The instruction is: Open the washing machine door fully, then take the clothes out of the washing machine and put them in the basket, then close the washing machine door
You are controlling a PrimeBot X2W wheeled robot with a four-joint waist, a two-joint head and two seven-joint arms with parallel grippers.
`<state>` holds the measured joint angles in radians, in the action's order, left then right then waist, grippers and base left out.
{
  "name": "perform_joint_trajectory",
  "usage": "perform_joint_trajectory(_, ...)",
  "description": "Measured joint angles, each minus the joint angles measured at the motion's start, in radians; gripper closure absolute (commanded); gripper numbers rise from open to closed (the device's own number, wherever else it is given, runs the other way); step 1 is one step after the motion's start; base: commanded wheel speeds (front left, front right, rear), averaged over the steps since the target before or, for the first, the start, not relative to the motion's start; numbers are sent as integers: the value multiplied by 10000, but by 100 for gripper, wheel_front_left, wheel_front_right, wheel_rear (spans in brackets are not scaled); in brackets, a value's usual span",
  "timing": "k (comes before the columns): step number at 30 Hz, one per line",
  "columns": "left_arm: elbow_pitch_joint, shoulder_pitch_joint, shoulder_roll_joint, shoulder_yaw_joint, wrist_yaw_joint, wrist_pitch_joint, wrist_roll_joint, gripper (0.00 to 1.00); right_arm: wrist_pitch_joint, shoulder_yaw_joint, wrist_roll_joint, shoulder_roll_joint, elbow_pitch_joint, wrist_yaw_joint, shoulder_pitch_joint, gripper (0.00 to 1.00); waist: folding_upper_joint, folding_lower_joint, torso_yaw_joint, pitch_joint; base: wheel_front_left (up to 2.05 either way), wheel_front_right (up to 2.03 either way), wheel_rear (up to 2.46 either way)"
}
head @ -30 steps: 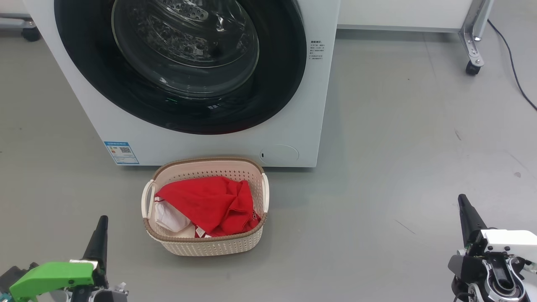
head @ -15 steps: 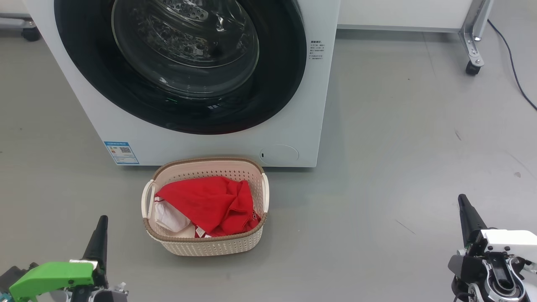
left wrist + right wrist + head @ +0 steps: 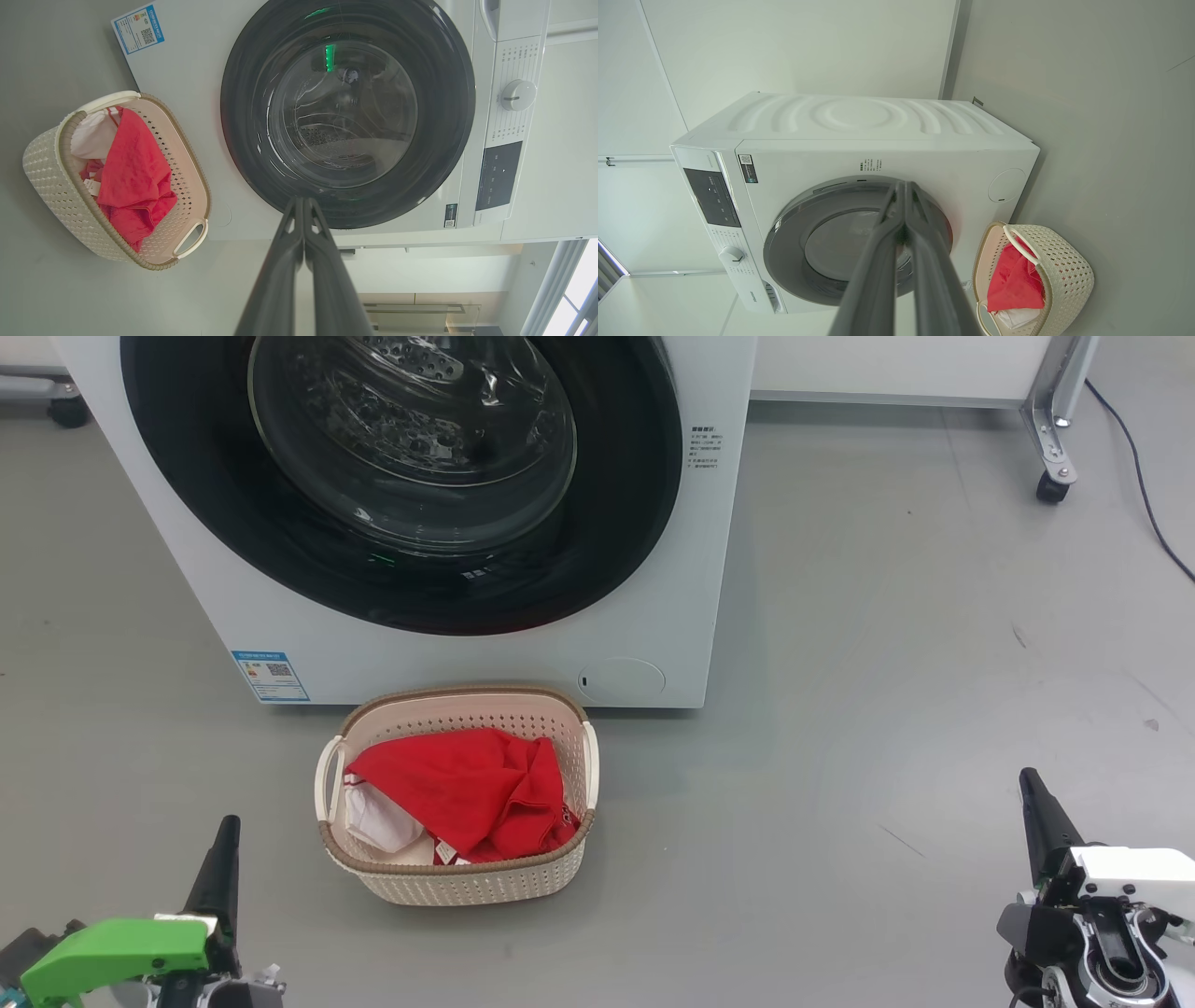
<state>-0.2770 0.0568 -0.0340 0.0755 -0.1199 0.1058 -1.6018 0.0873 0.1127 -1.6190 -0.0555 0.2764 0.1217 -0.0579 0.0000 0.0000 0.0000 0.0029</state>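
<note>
The washing machine [image 3: 467, 658], a white boxy front-loader, is standing on the grey floor [image 3: 840, 709] with its front facing the near side. The washing machine door [image 3: 411, 457] is lying shut against that front, round, with a wide glossy black rim around a bulging clear glass centre; the perforated steel drum is showing through the glass. A blue label [image 3: 269, 675] is sitting at the lower left of the front and a round service flap [image 3: 621, 679] at the lower right.

The basket [image 3: 467, 887] is resting upright on the floor just near of the machine, its mouth facing up and its long axis running left to right, parallel to the front, a handle at each end. It is cream plastic with perforated walls and a brown woven-look rim. The clothes [image 3: 457, 789] are lying crumpled inside it, soft red fabric over white.

The left gripper [image 3: 227, 826] is hovering near left and the right gripper [image 3: 1032, 793] near right, each with its dark fingers pressed together, holding nothing.
</note>
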Motion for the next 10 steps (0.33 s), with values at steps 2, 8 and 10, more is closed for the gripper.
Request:
perform_joint_trajectory(2, 2, 0, 0, 0, 0, 0, 0, 100, 0, 0, 0, 2, 0, 0, 0, 100, 0, 0, 0, 0, 0, 0, 0)
perform_joint_trajectory(8, 2, 0, 0, 2, 0, 0, 0, 100, 54, 2, 0, 4, 0, 0, 0, 100, 0, 0, 0, 0, 0, 0, 0)
perform_joint_trajectory(10, 2, 0, 0, 2, 0, 0, 0, 100, 54, 2, 0, 6, 0, 0, 0, 100, 0, 0, 0, 0, 0, 0, 0)
